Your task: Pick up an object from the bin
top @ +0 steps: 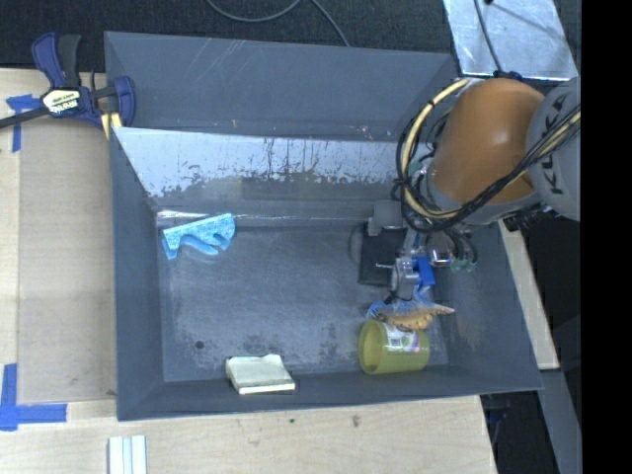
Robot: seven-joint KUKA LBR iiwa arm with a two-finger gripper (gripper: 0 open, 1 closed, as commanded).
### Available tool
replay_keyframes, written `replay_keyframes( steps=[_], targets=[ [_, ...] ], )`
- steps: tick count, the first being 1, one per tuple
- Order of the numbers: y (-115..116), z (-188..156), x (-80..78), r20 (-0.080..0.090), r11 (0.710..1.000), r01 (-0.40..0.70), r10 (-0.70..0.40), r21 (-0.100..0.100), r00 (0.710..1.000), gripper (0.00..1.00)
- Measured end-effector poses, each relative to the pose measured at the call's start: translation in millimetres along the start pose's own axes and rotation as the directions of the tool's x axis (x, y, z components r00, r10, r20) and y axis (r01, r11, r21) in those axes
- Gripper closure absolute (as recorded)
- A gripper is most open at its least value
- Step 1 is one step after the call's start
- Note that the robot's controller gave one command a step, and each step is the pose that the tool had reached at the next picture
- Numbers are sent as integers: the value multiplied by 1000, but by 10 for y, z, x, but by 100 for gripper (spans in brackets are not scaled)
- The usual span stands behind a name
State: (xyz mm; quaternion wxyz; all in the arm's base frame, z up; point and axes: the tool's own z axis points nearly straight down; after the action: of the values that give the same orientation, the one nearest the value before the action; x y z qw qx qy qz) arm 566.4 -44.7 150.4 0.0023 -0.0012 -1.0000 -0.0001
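Olive-yellow plastic jar [393, 350], round-bodied and lying on its side, rests near the front right corner of the grey metal bin [133, 294]. It carries a white label [402, 341] whose print is too small to read. Touching its upper side is a tan, flat, pointed piece [423, 314] whose kind is hard to make out. The gripper [407, 292] hangs directly over this piece and the jar. Its tip is lost among blue parts and cables, so whether it is clenched or released cannot be told. An orange dome [486, 144] on the wrist hides part of the bin's right wall. Well apart, a light blue plastic piece [200, 234] lies toward the back left corner. A pale yellowish rectangular pad [260, 373] sits at the front edge.
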Motion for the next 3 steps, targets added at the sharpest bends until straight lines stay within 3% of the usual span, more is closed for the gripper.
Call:
replay_keyframes(
  steps=[1, 2, 3],
  targets=[
    [1, -49, -17, 8, 1000, 1, -1, 1, 1000, 0],
    [-365, 387, -276, 17, 973, 231, -231, 4, 973, 0],
    [-743, 744, -390, 1, 971, 238, -238, -6, 971, 0]
  ],
)
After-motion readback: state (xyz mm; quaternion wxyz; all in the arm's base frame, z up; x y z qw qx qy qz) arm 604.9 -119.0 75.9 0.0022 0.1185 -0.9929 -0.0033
